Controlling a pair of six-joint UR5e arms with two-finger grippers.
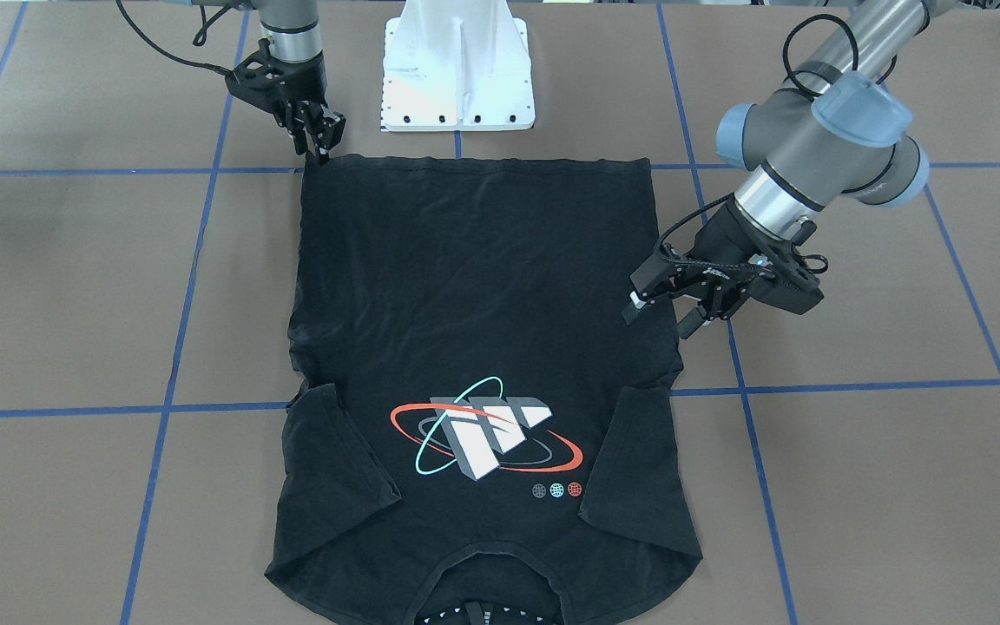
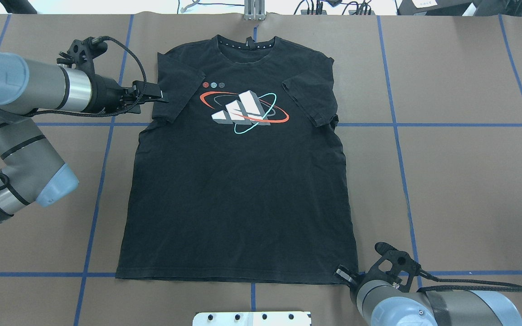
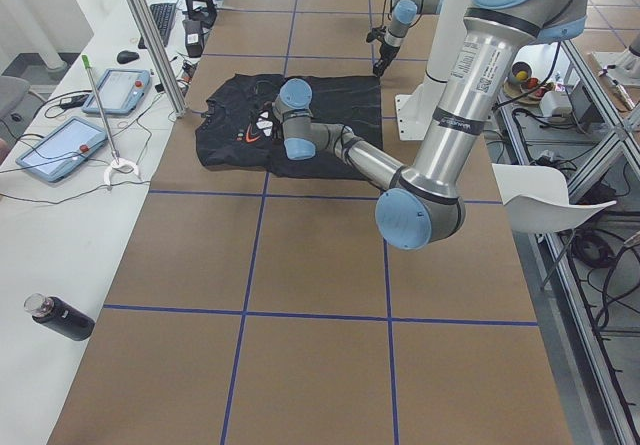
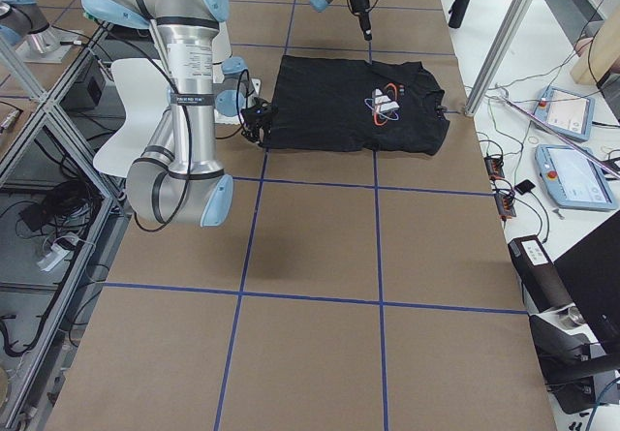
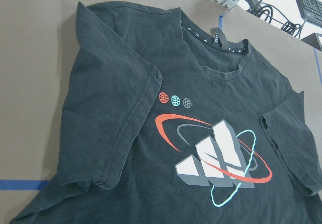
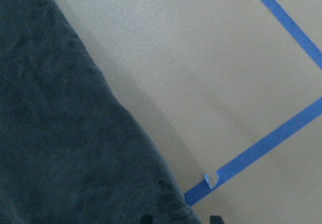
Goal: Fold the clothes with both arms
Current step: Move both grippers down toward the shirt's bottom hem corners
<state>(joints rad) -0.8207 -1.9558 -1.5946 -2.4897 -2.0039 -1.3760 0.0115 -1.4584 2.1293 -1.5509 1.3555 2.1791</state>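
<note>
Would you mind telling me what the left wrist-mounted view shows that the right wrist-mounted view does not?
Only the left wrist-mounted view shows the T-shirt in detail: its collar, the print of white-grey bars with red and teal rings, and sleeves folded inward. Only the right wrist-mounted view shows a plain edge of the fabric up close, with two blue tape lines beside it. Both show black fabric lying on the brown table, with some blue tape.

T-shirt: black, short-sleeved, spread flat, print side up, collar far from the robot base, both sleeves folded inward.
Left arm: left gripper at the left sleeve edge, jaws apart.
Right arm: right gripper at the near right hem corner.
</note>
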